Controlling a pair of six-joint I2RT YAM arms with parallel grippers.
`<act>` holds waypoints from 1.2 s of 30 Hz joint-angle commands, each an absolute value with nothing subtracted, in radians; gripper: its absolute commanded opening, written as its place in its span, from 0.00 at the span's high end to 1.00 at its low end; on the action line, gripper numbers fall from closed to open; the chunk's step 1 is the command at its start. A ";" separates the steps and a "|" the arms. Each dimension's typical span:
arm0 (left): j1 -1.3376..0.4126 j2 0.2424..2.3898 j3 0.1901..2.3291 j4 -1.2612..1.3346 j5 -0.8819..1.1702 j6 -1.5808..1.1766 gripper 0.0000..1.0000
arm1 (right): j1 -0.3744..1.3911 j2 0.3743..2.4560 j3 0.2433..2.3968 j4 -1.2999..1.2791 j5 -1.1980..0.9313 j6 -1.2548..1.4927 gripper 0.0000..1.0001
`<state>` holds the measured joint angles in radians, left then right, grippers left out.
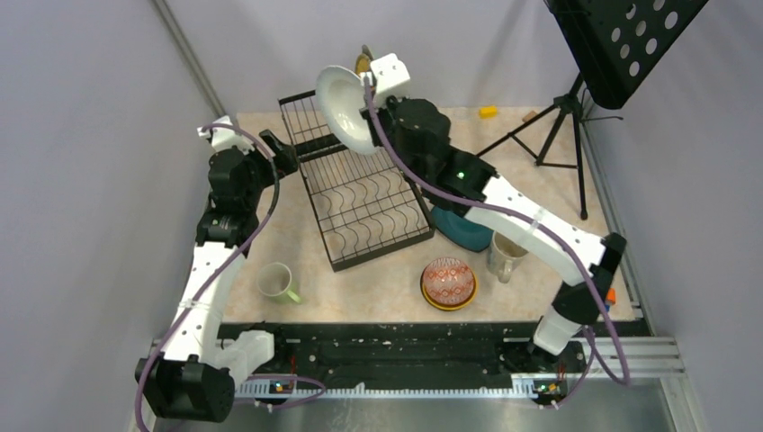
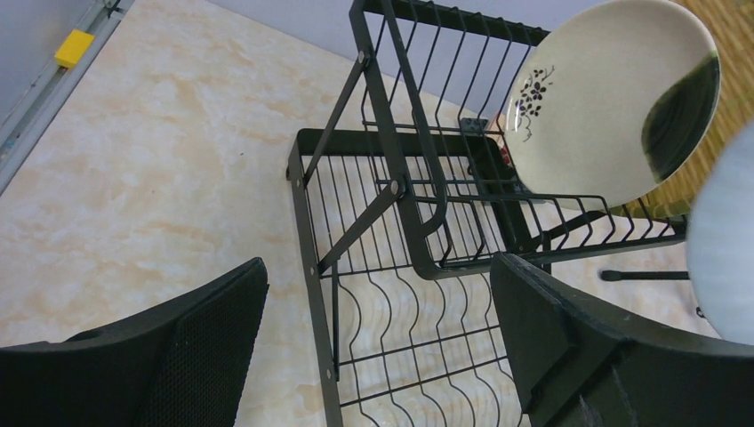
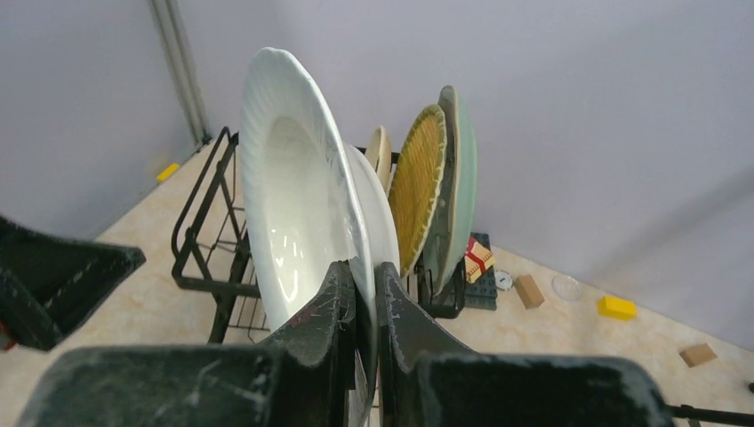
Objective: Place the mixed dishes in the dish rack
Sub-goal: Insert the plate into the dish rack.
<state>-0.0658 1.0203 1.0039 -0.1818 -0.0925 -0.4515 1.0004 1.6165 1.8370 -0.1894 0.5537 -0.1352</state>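
My right gripper [image 3: 364, 285] is shut on the rim of a white plate [image 3: 298, 187], holding it on edge above the raised back section of the black dish rack [image 1: 360, 193]. Standing in the slots right behind it are a cream plate, whose dark flower [image 2: 533, 89] shows in the left wrist view, a yellow-backed plate and a pale teal plate. My left gripper [image 2: 378, 329] hangs open over the rack's left edge, with nothing between its fingers [image 2: 178, 356]. On the table lie a green mug [image 1: 277, 282], a cream mug [image 1: 506, 256], a red-patterned bowl [image 1: 448, 279] stacked in a yellow one, and a dark teal plate [image 1: 463, 229].
A black music stand [image 1: 621, 45] on a tripod [image 1: 562, 126] stands at the back right. Small toy blocks, yellow [image 3: 616, 308] and brown [image 3: 530, 291], lie behind the rack. Grey walls close in on the left and back.
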 commanded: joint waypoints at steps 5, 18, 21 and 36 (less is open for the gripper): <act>-0.055 1.032 0.999 -0.114 -0.042 -0.476 0.01 | 1.029 1.888 2.307 -0.178 0.822 -0.171 1.00; -0.054 1.051 0.996 -0.104 -0.005 -0.475 0.12 | 1.048 2.143 2.504 -0.008 0.961 -0.272 1.00; -0.054 1.054 0.994 -0.104 0.024 -0.479 0.07 | 1.049 2.160 2.506 0.033 0.968 -0.295 1.00; -0.053 1.053 0.991 -0.096 0.069 -0.495 0.05 | 1.039 2.343 2.615 0.185 1.005 -0.389 1.00</act>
